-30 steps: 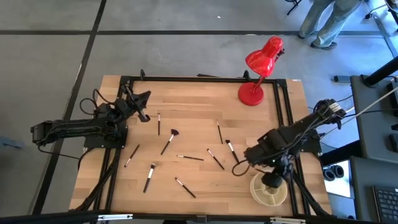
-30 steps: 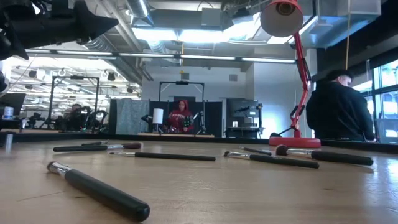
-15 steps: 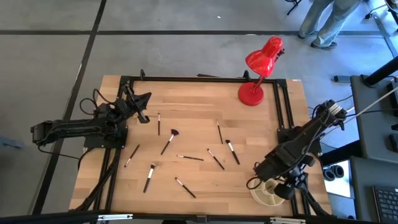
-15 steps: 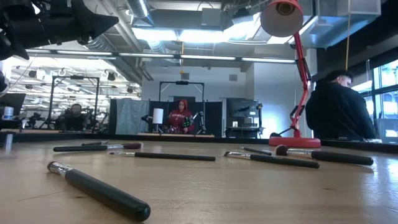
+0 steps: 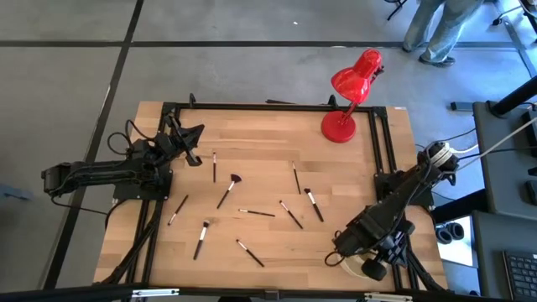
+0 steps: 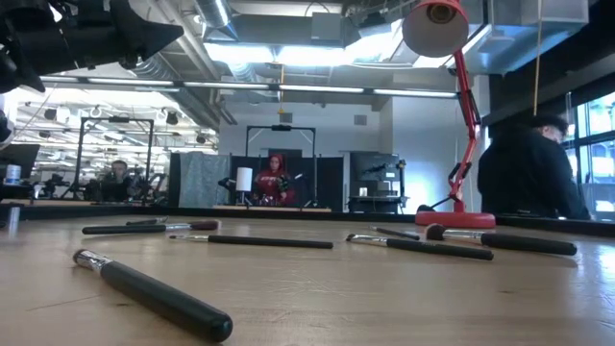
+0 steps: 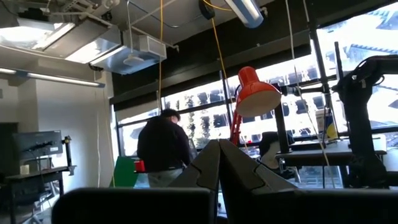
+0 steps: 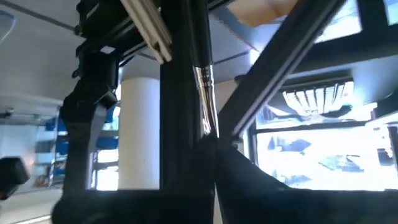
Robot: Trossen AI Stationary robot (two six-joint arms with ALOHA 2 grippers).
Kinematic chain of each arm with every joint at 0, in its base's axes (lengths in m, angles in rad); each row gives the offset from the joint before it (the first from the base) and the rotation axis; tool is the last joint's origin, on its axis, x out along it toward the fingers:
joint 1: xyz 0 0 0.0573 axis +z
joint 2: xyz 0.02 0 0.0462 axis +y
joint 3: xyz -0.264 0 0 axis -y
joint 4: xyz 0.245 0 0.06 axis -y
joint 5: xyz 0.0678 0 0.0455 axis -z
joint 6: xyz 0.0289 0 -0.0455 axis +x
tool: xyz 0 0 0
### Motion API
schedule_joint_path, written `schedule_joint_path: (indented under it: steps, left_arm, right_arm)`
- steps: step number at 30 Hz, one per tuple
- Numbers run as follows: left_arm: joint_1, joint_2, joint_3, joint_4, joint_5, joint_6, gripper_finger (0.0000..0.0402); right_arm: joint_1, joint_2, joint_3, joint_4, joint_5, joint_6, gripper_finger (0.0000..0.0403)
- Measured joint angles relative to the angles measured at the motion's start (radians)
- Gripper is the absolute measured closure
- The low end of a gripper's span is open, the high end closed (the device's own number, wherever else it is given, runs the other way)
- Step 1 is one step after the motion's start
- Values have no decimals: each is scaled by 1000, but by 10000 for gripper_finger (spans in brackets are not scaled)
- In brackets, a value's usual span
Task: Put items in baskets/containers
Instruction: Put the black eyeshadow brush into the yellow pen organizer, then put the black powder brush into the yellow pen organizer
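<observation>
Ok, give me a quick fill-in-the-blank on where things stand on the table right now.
1. The right gripper is shut on a ____.
2. The right gripper hangs over the cream ____ at the table's near right corner.
3. The lamp at the table's far edge is coloured ____.
4. The left gripper waits at the table's far left, holding ____.

Missing words: brush; dish; red; nothing

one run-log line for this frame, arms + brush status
left gripper: shut, parked at table's left edge | right gripper: shut on makeup brush, beside divided dish | loose brushes on table: several
</observation>
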Motion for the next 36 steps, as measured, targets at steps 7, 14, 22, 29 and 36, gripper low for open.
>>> schedule_joint_path:
  steps: [7, 14, 22, 29, 36]
  left_arm:
    - [0, 0, 0, -1, 10, -11, 395]
    - [0, 0, 0, -1, 22, -11, 396]
    - [0, 0, 0, -1, 22, -11, 395]
    - [0, 0, 0, -1, 28, -15, 396]
    - [0, 0, 0, -1, 24, -11, 396]
  right_arm:
    - [10, 27, 0, -2, -4, -22, 394]
    - [4, 27, 7, -4, -17, -22, 373]
    - [-46, 27, 87, -12, 26, 60, 371]
    - [-123, 26, 261, -12, 627, -86, 371]
    - [-254, 25, 219, 160, 1406, -177, 370]
